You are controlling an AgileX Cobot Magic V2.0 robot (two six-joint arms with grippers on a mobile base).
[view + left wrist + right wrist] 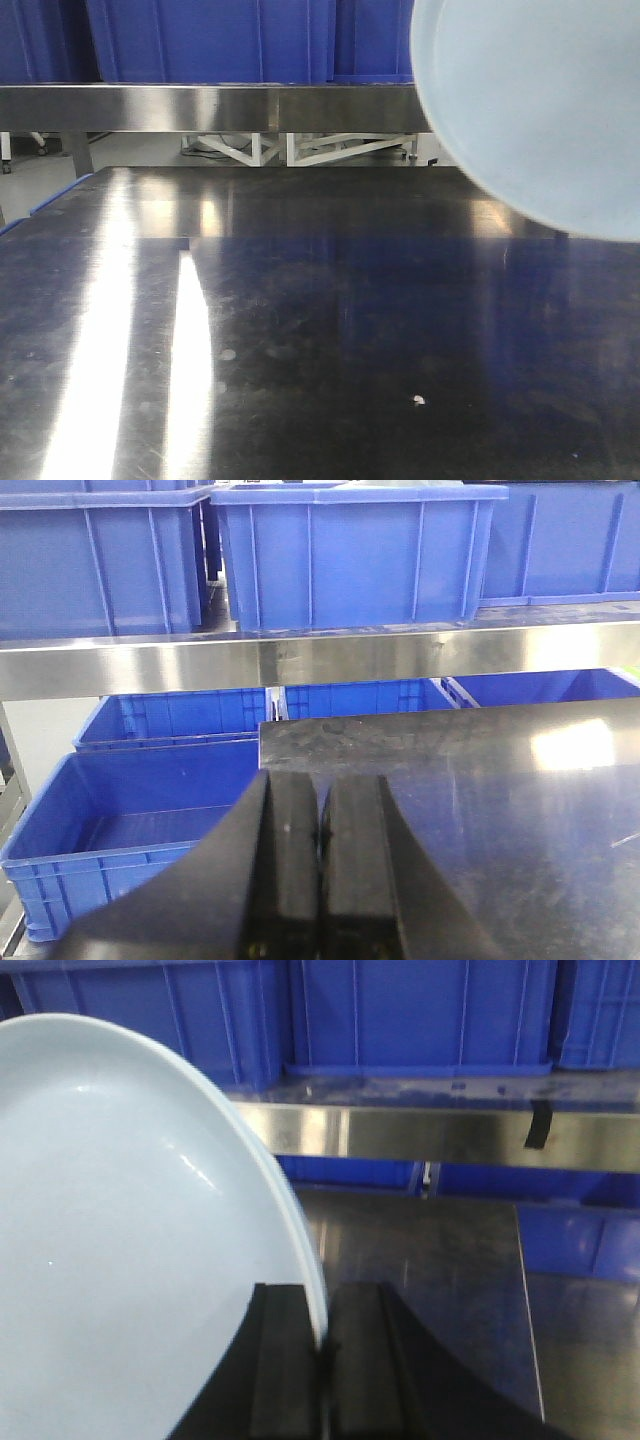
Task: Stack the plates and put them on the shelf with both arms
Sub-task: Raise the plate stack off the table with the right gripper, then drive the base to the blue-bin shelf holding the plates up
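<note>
1. My right hand (322, 1360) is clamped on the rim of the plates (130, 1240). They hang tilted in the air, at the left of the right wrist view and the upper right of the front view, above the table (330, 330). The edge looks doubled, perhaps 2 plates nested, but I cannot tell for sure.
2. The pinch sits on 1 thin, glossy edge only. I judge the load could swing or slide out of the fingers, and a nested upper plate could slip off.
3. My left hand (318, 830) is closed on nothing, at the lower centre of its view, well apart from the plates. Without it under the far side, the weight is one-sided.
4. The steel shelf (430, 1135) carries blue crates (350, 550) across the top of the frame. I see little free room there, so the rim could knock a crate or the shelf edge.
</note>
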